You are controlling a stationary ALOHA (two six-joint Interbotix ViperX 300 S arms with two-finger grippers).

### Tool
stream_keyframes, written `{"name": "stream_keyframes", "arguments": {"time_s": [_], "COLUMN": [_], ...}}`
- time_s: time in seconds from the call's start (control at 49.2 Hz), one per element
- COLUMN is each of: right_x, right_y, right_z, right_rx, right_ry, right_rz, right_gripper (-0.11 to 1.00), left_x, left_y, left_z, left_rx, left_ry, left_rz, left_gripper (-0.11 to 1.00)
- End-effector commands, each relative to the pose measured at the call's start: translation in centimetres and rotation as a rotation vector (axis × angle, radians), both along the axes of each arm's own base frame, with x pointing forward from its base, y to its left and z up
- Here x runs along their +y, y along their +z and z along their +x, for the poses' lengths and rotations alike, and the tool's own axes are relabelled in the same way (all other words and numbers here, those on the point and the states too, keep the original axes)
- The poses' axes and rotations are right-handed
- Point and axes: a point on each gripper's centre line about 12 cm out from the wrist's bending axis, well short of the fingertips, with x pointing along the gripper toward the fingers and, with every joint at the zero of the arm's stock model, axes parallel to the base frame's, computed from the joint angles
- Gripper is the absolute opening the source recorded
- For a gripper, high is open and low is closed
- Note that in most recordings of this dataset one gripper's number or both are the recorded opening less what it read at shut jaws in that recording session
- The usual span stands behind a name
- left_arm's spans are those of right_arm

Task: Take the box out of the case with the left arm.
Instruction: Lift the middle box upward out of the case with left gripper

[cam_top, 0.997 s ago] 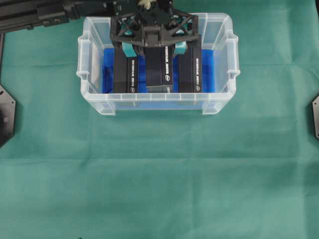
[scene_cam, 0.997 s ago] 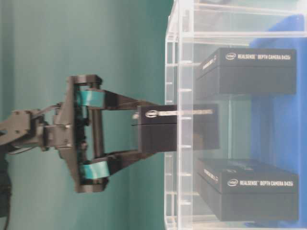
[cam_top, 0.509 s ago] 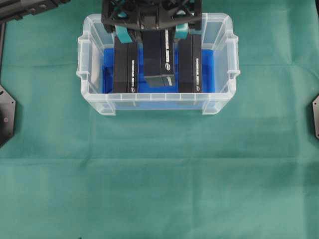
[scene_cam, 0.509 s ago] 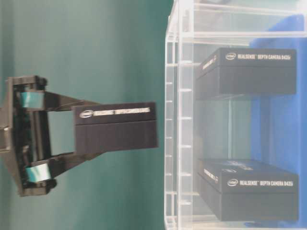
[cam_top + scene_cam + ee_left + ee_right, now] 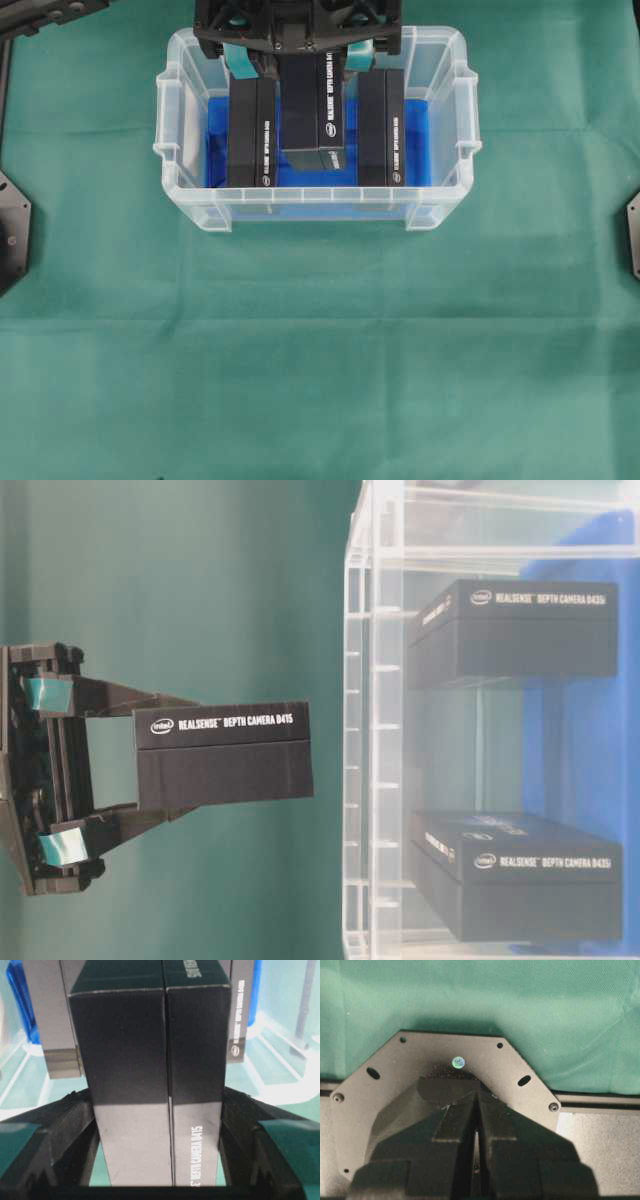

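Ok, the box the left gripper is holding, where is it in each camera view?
Overhead: held box top centre, above the case, between two boxes on the blue lining.
Table-level: held box left of centre, clear of the case wall.
Left wrist: held box fills the centre.
Right wrist: not in it.
Shared landmark: the case.

Two boxes (image 5: 251, 130) (image 5: 381, 130) flank an open blue strip down the middle of the case (image 5: 190, 205); its walls ring them.
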Motion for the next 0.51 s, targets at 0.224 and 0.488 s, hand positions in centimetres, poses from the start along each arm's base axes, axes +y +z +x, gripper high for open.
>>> {"name": "stream_keyframes", "arguments": {"time_s": [0.224,0.488], "right_x": [0.01,0.01], "right_y": [0.78,0.78], "right_z": [0.31,0.33], "right_rx": [-0.02,-0.022], "right_ry": [-0.003,-0.003], "right_rz": [0.002,0.002], "right_gripper": [0.01,0.01], "left_x": [-0.29,-0.29], "left_y": [3.33,3.34], "left_z": [-1.51,-1.49], "left_rx": [-0.077,-0.078], "left_ry": [0.0,0.0], "left_rz": [0.022,0.023], "left_gripper": [0.6,0.6]}}
